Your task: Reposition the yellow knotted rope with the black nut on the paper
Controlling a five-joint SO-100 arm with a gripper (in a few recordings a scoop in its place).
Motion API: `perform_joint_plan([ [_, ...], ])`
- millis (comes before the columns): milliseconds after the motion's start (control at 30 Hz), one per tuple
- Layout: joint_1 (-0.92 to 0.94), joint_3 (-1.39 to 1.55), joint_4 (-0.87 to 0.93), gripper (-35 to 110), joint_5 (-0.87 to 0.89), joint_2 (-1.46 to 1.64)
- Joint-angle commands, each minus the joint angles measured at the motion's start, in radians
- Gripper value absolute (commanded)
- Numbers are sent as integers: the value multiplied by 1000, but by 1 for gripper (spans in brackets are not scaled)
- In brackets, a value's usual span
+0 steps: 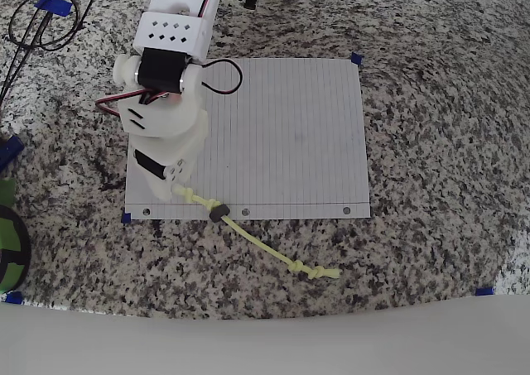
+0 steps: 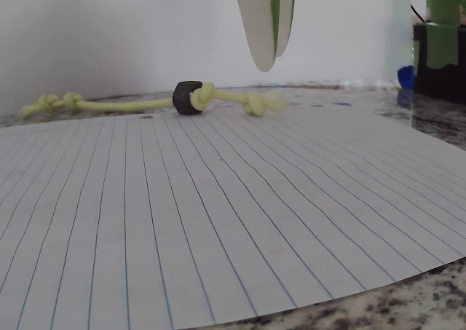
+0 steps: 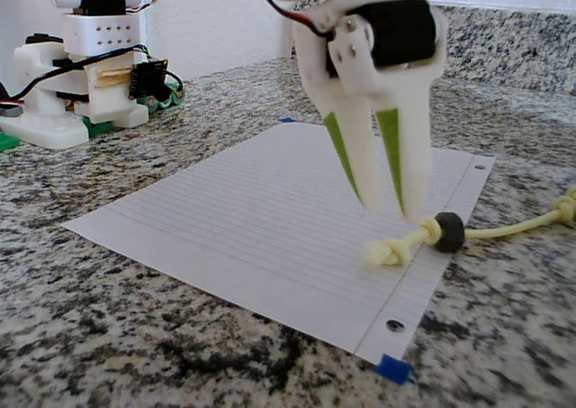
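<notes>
The paper lies flat on the granite counter, its punched edge toward the front in the overhead view. The yellow knotted rope runs diagonally: one knotted end rests on the paper's front left edge, the rest trails off onto the granite. The black nut sits on the rope right at the paper's edge. My gripper hovers just above the rope's on-paper knot, fingers a little apart, holding nothing. The wrist view shows the fingertips above the paper, with nut and rope beyond.
Blue tape tabs mark the paper's corners. Black cables loop at the back left. A green and black object sits at the left edge. The arm's base stands behind the paper in the fixed view.
</notes>
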Motion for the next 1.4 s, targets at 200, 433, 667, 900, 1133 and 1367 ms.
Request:
perform_joint_plan([
  [200, -11, -138, 74, 38, -6, -74],
  [433, -25, -170, 77, 38, 0, -115],
  [667, -44, -181, 67, 38, 3, -149],
  [900, -46, -207, 54, 37, 2, -179],
  [1133, -35, -222, 40, 36, 2, -198],
  [1367, -37, -224, 31, 30, -2, -221],
])
